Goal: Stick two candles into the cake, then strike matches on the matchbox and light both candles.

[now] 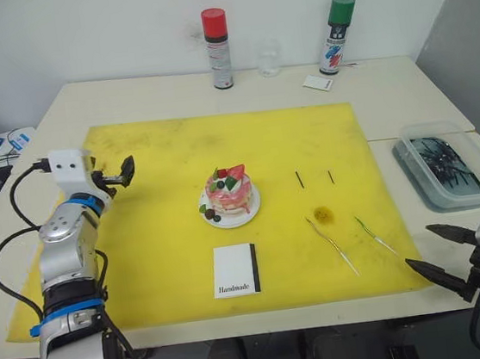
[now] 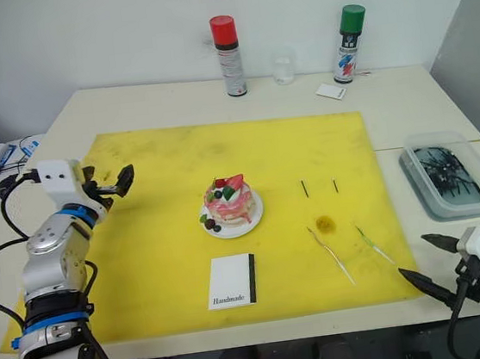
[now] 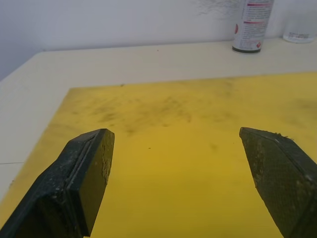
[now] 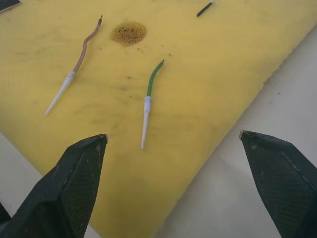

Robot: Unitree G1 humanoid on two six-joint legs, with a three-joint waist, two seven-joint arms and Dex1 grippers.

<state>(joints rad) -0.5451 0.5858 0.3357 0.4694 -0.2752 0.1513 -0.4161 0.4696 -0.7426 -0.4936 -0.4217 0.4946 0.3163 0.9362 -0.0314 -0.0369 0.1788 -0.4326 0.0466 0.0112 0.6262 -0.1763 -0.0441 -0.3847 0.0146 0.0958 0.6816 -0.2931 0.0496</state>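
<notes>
We see the cake [image 1: 229, 194] at the centre of the yellow mat [image 1: 169, 239] on the worktop [image 1: 152, 94]. The matchbox [image 1: 236, 270] lies flat just at its 6 o'clock. The two matches [image 1: 314, 178] lie apart at 3 o'clock, and the two candles [image 1: 351, 242] lie on the mat around 4 o'clock, beside a brown stain [image 1: 322, 214]. Our left gripper [image 1: 123, 173] hangs at 9 o'clock over the mat's edge, jaws wide and empty. Our right gripper [image 1: 435, 251] sits off the mat's corner near 4 o'clock, wide too, holding nothing.
</notes>
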